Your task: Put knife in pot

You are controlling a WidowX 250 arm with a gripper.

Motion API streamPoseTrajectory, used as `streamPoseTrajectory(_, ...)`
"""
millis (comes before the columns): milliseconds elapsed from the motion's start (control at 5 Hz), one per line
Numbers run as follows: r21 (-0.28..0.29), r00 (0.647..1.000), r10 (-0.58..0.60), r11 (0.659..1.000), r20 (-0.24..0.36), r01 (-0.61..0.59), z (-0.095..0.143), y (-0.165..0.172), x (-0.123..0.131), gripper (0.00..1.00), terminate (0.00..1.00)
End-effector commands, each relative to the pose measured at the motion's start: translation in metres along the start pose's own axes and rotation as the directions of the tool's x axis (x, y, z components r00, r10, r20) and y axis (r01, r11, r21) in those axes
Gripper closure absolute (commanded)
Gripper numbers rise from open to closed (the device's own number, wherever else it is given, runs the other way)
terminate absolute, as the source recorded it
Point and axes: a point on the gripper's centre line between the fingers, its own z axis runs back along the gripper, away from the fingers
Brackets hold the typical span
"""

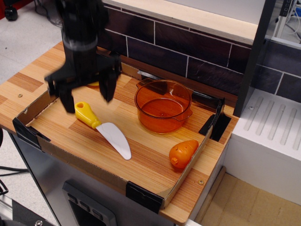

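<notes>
Fingers spread wide, holding nothing, the gripper (88, 96) hangs over the yellow handle of the knife (103, 130), which lies flat on the wooden tray (155, 162) left of the empty pot (163, 106), dark tile wall (188, 47) behind.

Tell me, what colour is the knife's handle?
Yellow; the knife has a white blade, shown in the observation.image view.
</notes>
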Motion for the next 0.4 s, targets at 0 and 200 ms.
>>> streamPoseTrajectory(0,-0.056,0.998,0.003,0.998,0.068,0.001,-0.0234,0.0054,0.0068,0.00,0.00)
streamPoseTrajectory(200,-0.076,0.998,-0.005,0.997,0.069,0.010,-0.0283,0.0035,0.0090,0.00,0.00)
